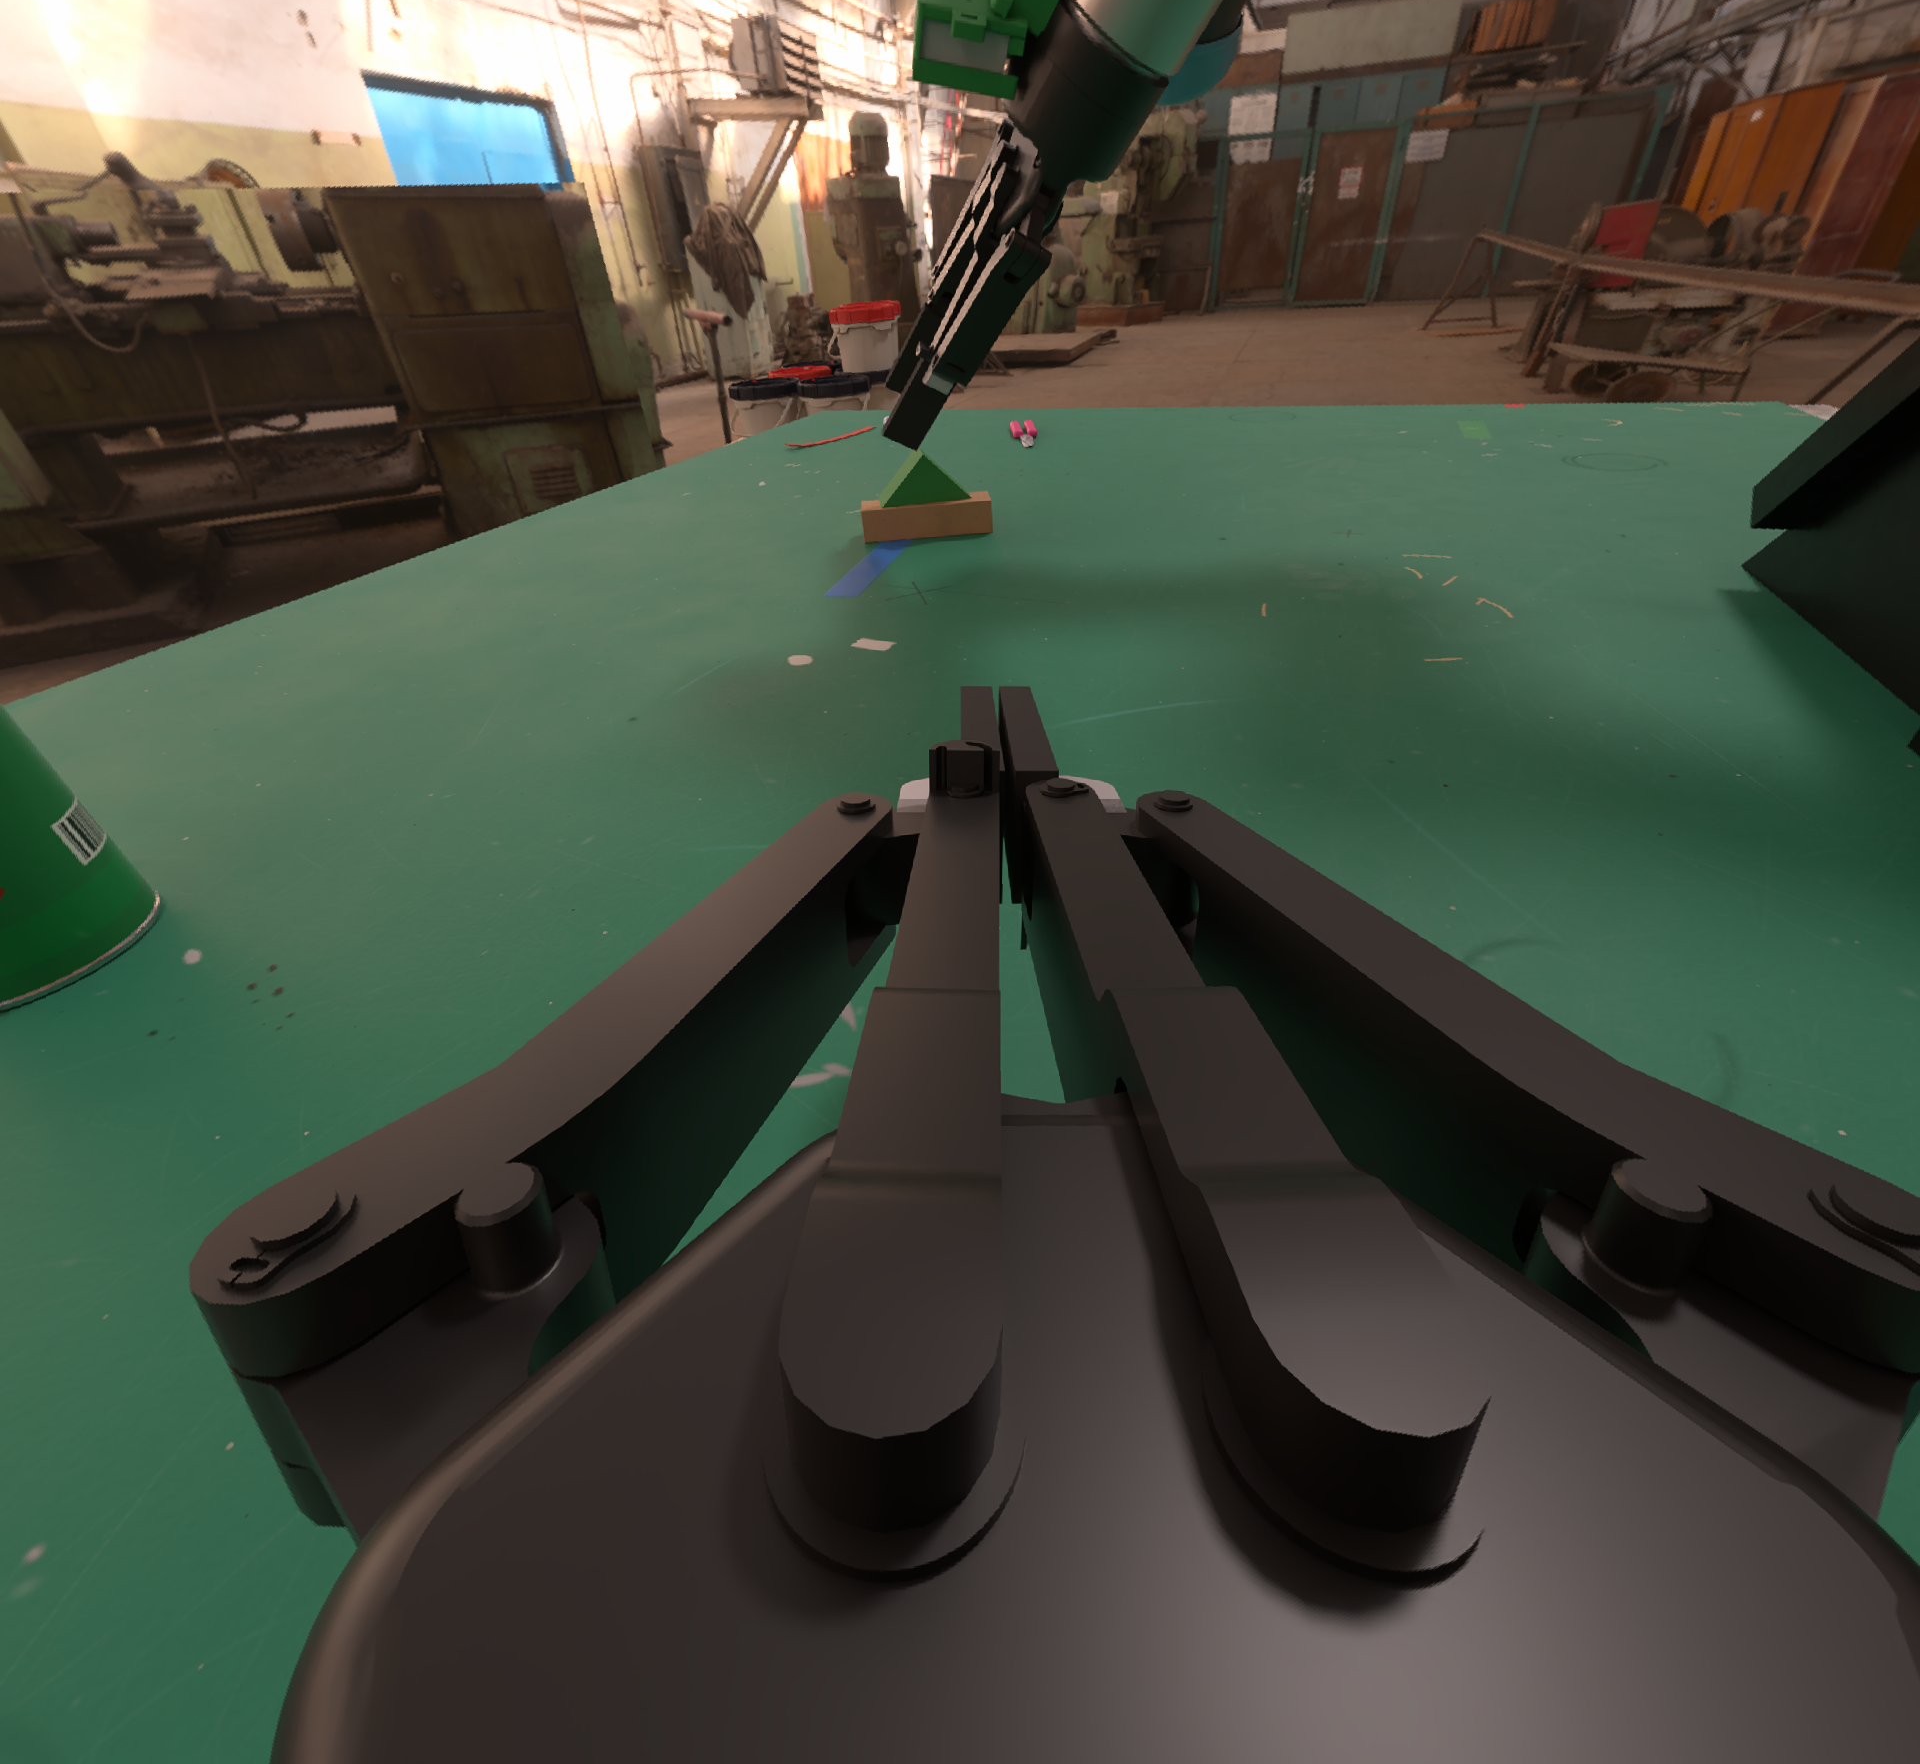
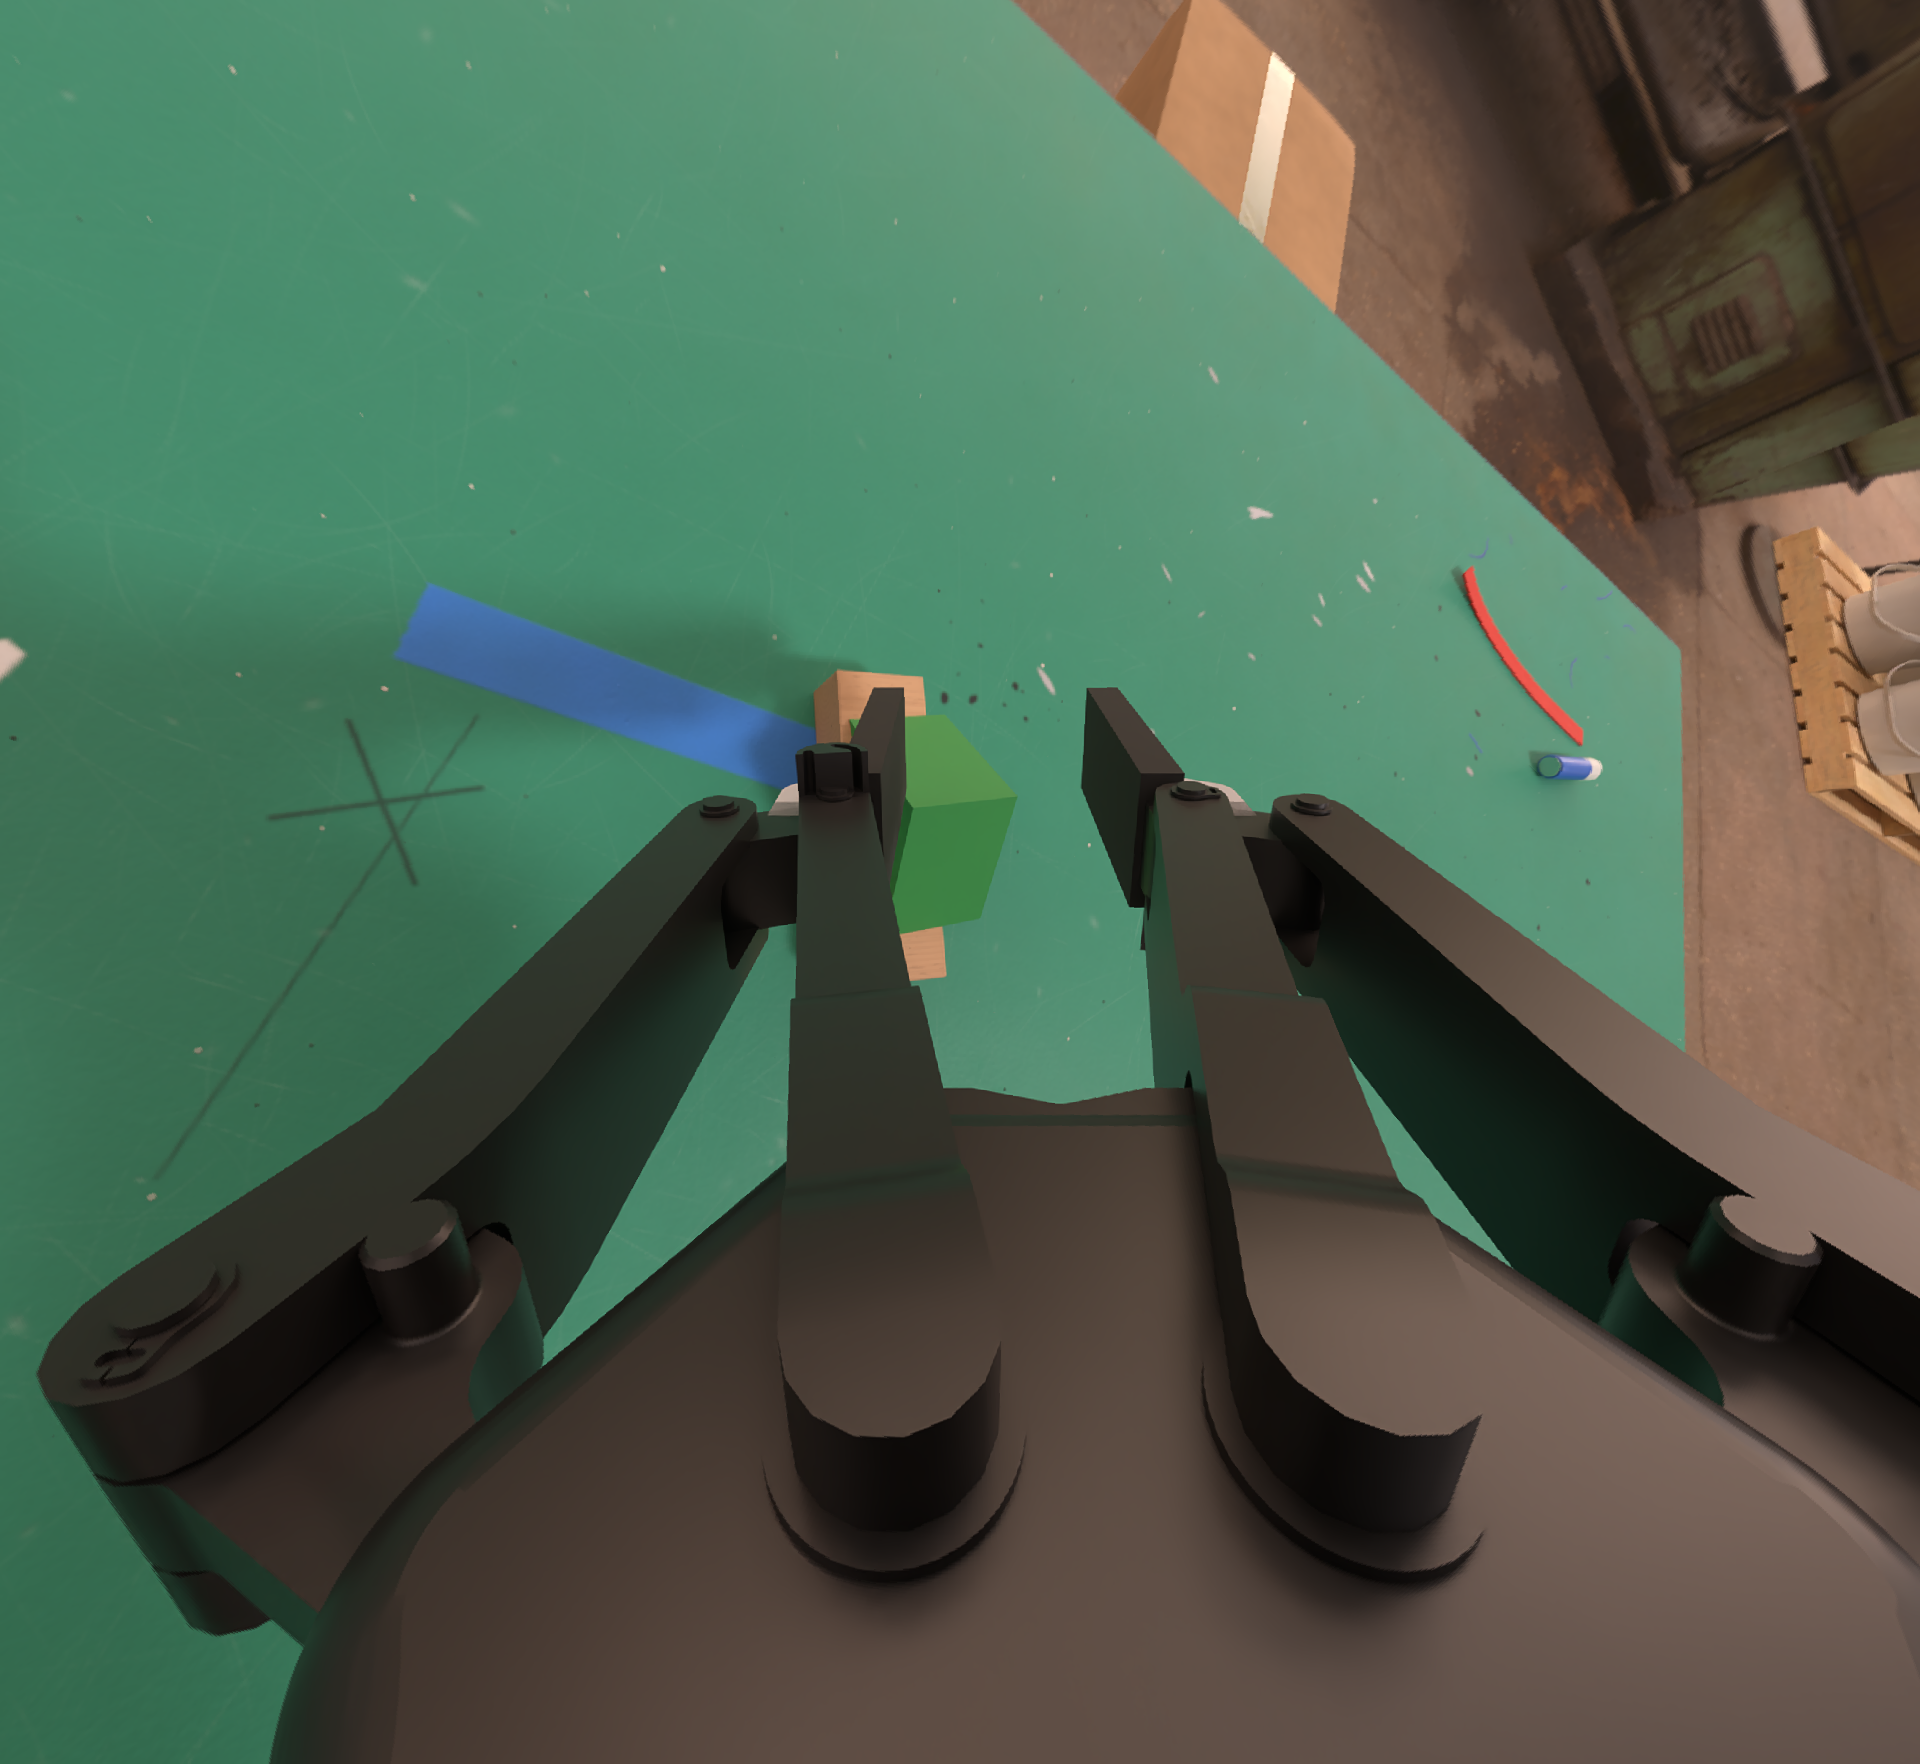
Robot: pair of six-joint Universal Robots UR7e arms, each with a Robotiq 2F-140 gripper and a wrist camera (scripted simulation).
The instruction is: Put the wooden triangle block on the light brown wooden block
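Green triangle block [image 2: 951, 826] sits on light brown block [image 1: 925, 519], directly under right gripper [image 2: 992, 748], its fingers spread and empty; left gripper [image 1: 995, 706] closed, empty, well apart

The left tool [image 1: 995, 727] is held low and nearly level, its fingers pressed together with nothing between them. The right tool [image 2: 997, 784] is angled steeply downward from its arm, its fingers [image 2: 1117, 779] spread apart and gripping nothing.
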